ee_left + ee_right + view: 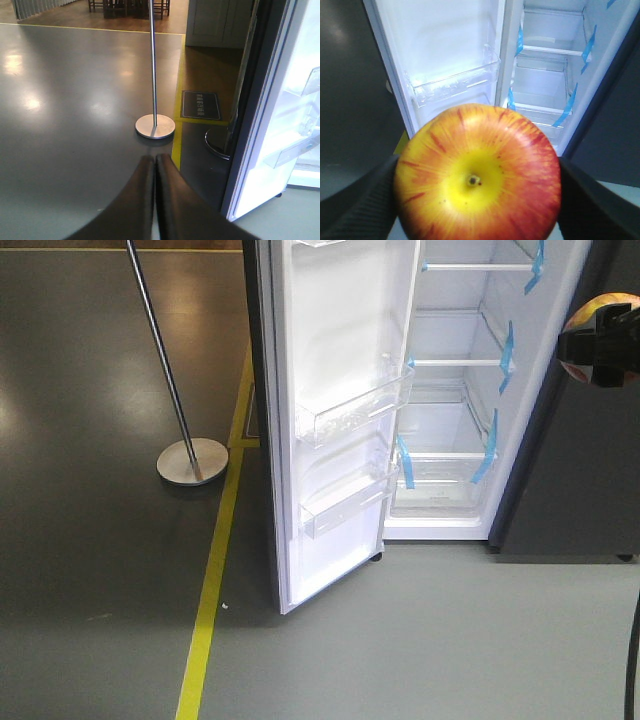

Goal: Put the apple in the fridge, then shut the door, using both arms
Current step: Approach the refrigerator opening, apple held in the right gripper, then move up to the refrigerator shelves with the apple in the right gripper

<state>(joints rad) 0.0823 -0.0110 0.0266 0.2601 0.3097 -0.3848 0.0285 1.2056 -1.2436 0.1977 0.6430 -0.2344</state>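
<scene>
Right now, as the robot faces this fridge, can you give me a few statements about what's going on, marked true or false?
1. The door stands open. True.
2. The apple already lies on a shelf inside the fridge. False: the right gripper holds it outside, in front of the open fridge.
3. The left gripper is shut and holds nothing. True.
4. The clear door bins are packed with bottles. False: they look empty.
5. A metal pole stands to the left of the door in the front view. True.
</scene>
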